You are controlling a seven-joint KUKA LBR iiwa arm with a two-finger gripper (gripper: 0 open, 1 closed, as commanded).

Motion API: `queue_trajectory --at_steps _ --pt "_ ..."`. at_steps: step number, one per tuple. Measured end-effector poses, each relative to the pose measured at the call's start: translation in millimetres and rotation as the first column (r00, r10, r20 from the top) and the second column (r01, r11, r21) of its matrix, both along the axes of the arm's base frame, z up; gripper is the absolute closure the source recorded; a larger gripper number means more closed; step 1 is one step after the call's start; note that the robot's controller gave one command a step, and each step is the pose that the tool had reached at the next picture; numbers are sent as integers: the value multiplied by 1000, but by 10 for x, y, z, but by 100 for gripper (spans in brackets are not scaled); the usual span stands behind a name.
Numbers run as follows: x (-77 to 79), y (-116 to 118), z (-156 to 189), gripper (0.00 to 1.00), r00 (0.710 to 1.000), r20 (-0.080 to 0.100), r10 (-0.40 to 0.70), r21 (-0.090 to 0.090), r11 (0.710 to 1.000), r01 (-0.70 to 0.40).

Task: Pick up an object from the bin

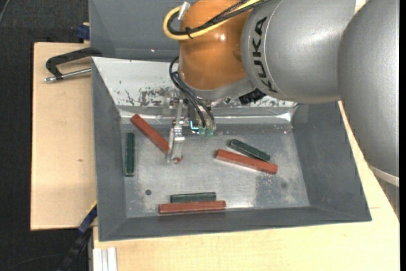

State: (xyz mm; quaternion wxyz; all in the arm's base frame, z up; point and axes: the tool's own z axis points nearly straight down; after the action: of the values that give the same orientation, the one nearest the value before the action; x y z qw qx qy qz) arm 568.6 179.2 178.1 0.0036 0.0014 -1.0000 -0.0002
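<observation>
My gripper (pixel 175 154) hangs below the orange wrist cover, low over the bin floor left of centre. Its tip is right at the lower right end of a red flat bar (pixel 149 131) that lies on a slant in the upper left of the floor. I cannot tell whether it touches the bar. A dark green bar (pixel 129 153) lies upright along the left wall, apart from the gripper.
To the right lie a red bar (pixel 246 162) and a dark green bar (pixel 249 150) side by side. Near the front wall a dark green bar (pixel 192 198) sits just above a red bar (pixel 192 206). The arm covers the bin's back right.
</observation>
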Motion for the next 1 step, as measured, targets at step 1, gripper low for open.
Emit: queue_trajectory --at_steps 1 --pt "70 -722 -1121 0 997 0 72 -3 997 -72"
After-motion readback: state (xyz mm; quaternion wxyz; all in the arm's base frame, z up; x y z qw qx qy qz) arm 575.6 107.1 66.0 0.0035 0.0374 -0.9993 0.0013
